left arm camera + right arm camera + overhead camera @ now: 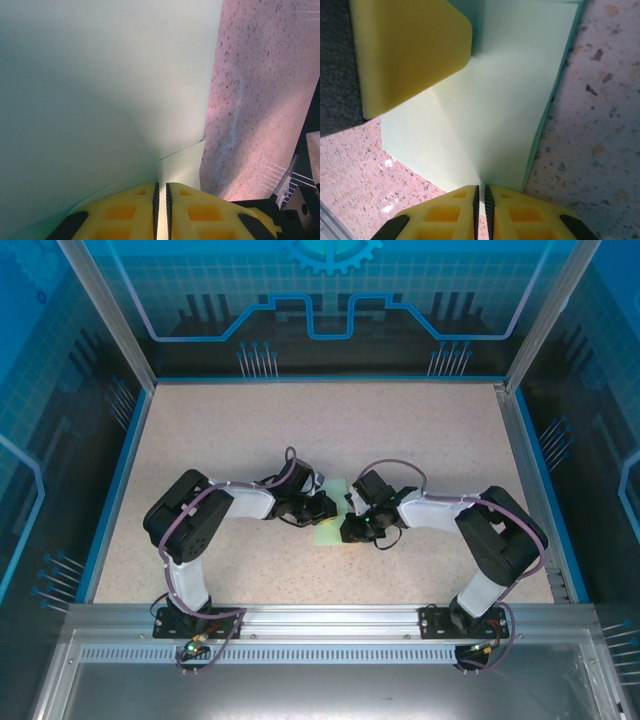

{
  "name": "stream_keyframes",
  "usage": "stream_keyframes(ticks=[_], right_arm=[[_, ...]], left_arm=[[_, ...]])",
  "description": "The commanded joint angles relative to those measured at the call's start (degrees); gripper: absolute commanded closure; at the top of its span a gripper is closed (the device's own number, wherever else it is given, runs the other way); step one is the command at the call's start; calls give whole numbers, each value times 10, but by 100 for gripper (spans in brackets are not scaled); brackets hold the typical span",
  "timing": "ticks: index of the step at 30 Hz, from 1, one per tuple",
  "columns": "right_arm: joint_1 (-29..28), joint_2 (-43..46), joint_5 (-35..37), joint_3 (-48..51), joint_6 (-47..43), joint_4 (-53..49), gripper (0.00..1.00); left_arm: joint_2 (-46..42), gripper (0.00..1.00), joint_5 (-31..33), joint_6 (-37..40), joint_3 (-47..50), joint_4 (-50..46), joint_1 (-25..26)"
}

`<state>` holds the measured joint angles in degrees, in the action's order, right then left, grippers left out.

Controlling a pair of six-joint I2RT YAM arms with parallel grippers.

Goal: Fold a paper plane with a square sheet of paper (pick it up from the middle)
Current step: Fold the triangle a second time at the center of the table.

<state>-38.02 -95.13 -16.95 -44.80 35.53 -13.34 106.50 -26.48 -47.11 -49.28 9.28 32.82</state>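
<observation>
Meeting over the middle of the speckled table (300,420), the left gripper (322,508) and right gripper (352,522) each rest on the pale green sheet of paper (330,533) with yellow fingers drawn almost together, the thin paper showing through the slit; the sheet sits low over the tabletop between the two wrists, which cover most of it from above; a crease and an overlapping layer cross it in the right wrist view, where a yellow finger (410,50) of the left gripper blocks the far corner; blue printed walls (330,300) and a metal rail (330,620) ring the table.
</observation>
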Motion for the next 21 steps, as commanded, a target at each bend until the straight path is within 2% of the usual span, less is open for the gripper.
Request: stream_keyframes(ticks=[1, 9, 15, 21], right_arm=[[5, 0, 6, 32, -5, -41, 85], [11, 62, -4, 67, -11, -50, 85], [11, 113, -10, 61, -8, -13, 84], [12, 70, -13, 30, -8, 9, 84]], left_arm=[[6, 83, 25, -4, 6, -30, 2], [7, 83, 28, -1, 5, -37, 2], [7, 83, 24, 0, 1, -37, 3], [5, 83, 22, -1, -1, -36, 2]])
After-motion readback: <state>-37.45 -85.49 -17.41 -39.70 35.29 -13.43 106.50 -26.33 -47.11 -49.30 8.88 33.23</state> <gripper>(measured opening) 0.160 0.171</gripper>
